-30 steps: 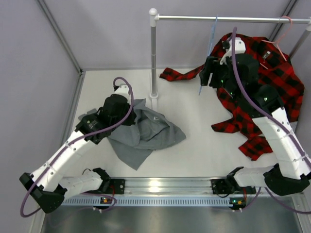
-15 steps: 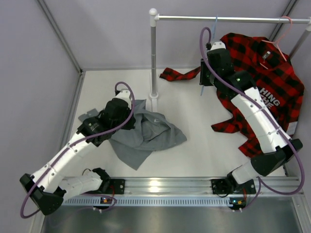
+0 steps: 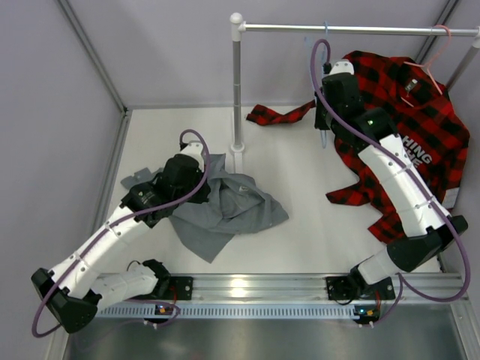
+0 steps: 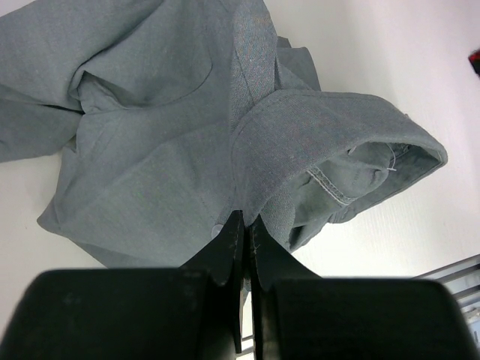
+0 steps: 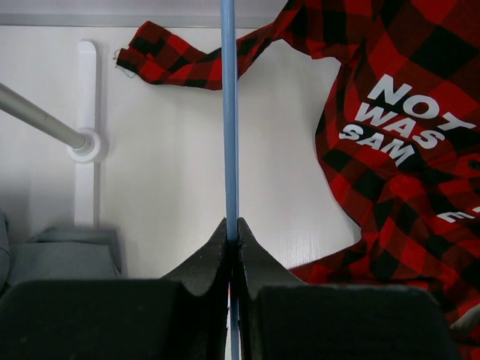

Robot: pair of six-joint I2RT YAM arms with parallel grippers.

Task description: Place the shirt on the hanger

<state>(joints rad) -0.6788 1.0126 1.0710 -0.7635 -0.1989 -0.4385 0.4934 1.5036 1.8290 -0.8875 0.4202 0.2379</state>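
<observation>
The grey-green shirt (image 3: pixel 234 208) lies crumpled on the white table, left of centre. My left gripper (image 4: pixel 245 222) is shut on a fold of the shirt's cloth (image 4: pixel 187 150) near its collar; in the top view it (image 3: pixel 201 180) sits over the shirt's middle. The light-blue hanger (image 5: pixel 229 112) hangs by its hook (image 3: pixel 325 28) from the rail. My right gripper (image 5: pixel 232 225) is shut on its thin wire. From above, that gripper (image 3: pixel 322 124) hangs under the rail, just left of the plaid shirt.
A red-and-black plaid shirt (image 3: pixel 409 127) with white lettering hangs on a pink hanger (image 3: pixel 442 34) at the right. The metal rail (image 3: pixel 375 30) runs across the back on an upright post (image 3: pixel 237 82). Grey walls close in the table on both sides.
My right gripper has shut on the blue hanger wire after the right arm turned and reached toward it. The left arm and the shirt have barely moved.
</observation>
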